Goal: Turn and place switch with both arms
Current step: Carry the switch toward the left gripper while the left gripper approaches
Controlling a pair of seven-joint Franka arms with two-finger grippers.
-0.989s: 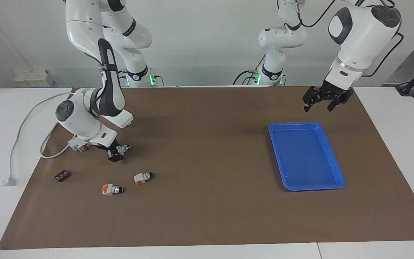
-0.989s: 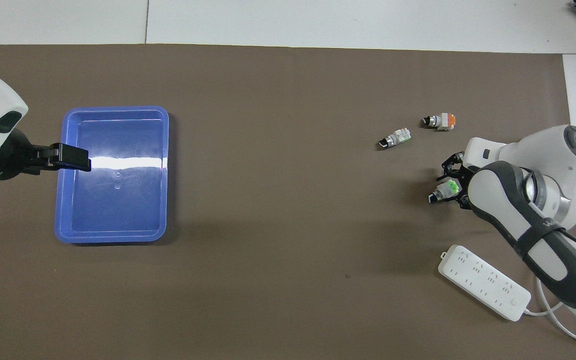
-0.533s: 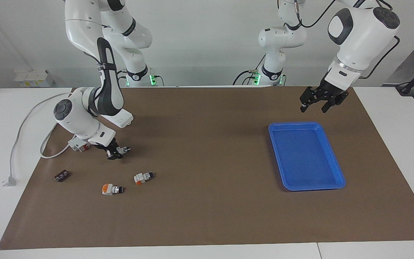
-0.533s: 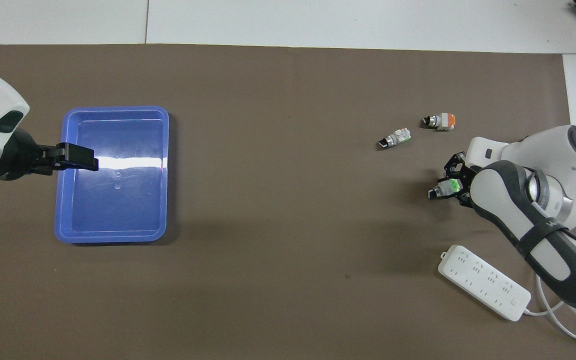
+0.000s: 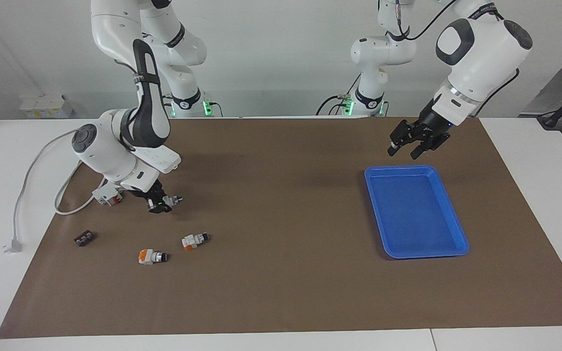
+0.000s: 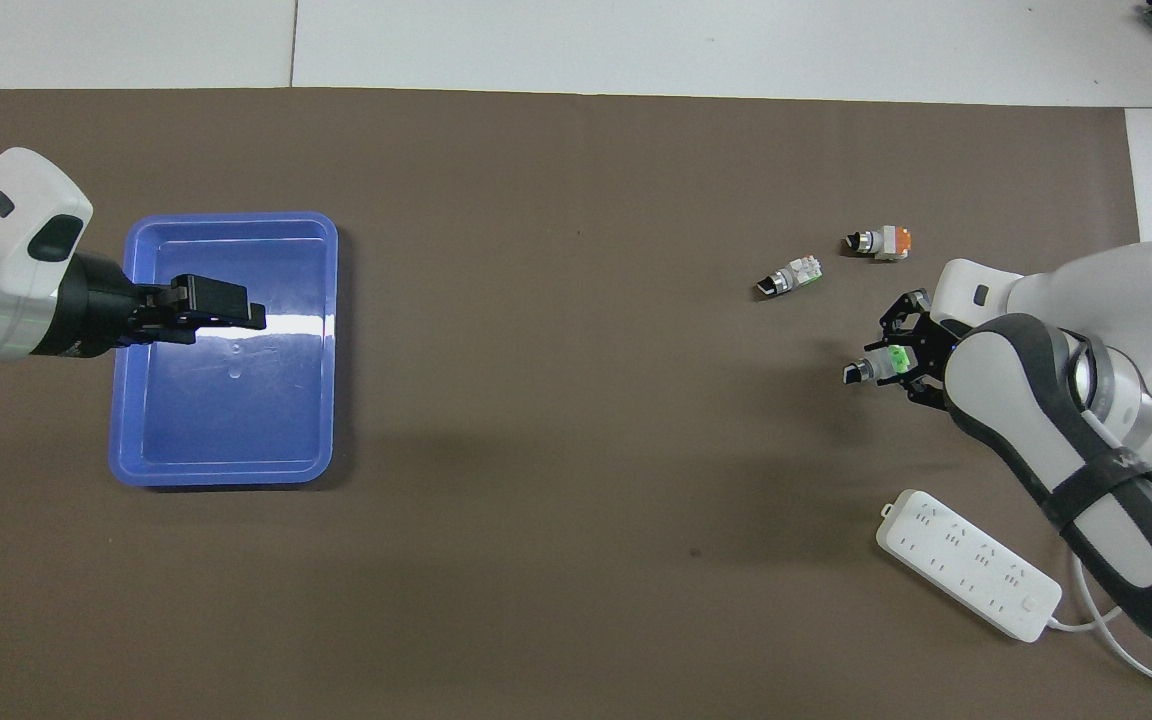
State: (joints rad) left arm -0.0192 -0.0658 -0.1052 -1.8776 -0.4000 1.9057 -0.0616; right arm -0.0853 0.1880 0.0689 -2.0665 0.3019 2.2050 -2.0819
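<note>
The switch [image 5: 168, 200] [image 6: 884, 362], white with a bright green patch and a black knob end, hangs a little above the brown mat at the right arm's end of the table. My right gripper [image 5: 160, 203] [image 6: 898, 361] is shut on it, with the knob end sticking out toward the table's middle. My left gripper [image 5: 404, 150] [image 6: 228, 304] hangs open and holds nothing, above the blue tray [image 5: 415, 168] [image 6: 231, 218].
Two similar switches with orange faces [image 5: 194, 240] [image 5: 151, 256] lie on the mat farther from the robots than the held one. A white power strip [image 6: 966, 563], a white-and-red block [image 5: 107, 195] and a small dark piece [image 5: 84, 238] lie near the right arm.
My right gripper closed on the switch, lifted it slightly and shifted it toward the table's middle. My left arm moved farther in over the tray.
</note>
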